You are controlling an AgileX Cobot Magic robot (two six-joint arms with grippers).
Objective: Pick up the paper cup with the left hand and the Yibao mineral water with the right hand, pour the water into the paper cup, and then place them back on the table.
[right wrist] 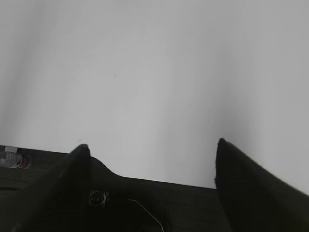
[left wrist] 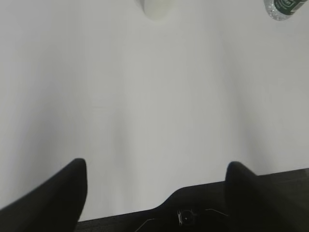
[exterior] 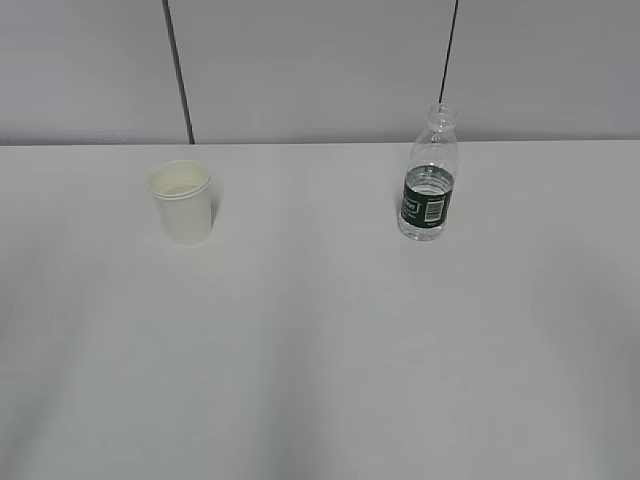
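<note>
The white paper cup point(exterior: 182, 201) stands upright at the back left of the white table point(exterior: 320, 340). The Yibao mineral water bottle point(exterior: 429, 176), clear with a dark green label and no cap, stands upright at the back right. Neither arm shows in the exterior view. In the left wrist view my left gripper point(left wrist: 157, 166) is open and empty, far from the cup's base point(left wrist: 157, 8) at the top edge; the bottle's base point(left wrist: 286, 8) shows at the top right corner. In the right wrist view my right gripper point(right wrist: 152, 145) is open and empty over bare table; cup and bottle are out of that view.
A grey wall point(exterior: 320, 70) with two dark vertical seams rises behind the table's far edge. A dark strip shows past the table's near edge under each gripper.
</note>
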